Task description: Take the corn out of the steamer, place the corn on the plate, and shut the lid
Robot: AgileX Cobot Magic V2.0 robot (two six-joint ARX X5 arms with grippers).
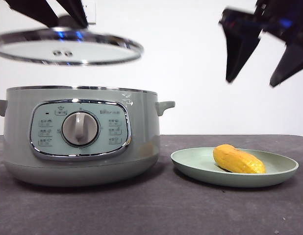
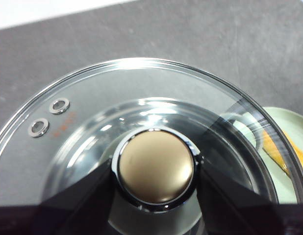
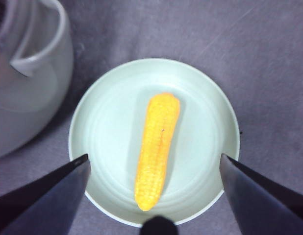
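lid (image 1: 68, 48): glass dome with a steel rim, so probably heavy-ish, slippery and breakable; the knob (image 2: 156, 166) is the only sane hold
left end effector (image 2: 156, 169): clamped on that knob, lid hanging above the steamer (image 1: 78, 137)
corn (image 3: 158, 149): lying on the plate (image 3: 210, 117), right of the steamer
right end effector (image 3: 154, 169): spread wide, holding nothing, above the plate

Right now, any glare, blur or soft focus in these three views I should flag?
Front view: the right gripper is motion-blurred with blue fringing; the steamer and corn are sharp against a blown-out white backdrop. Left wrist view: bright streaks of glare on the lid glass and knob rim; the plate behind the glass is distorted. Right wrist view: evenly lit, slightly soft, jaws blurred.
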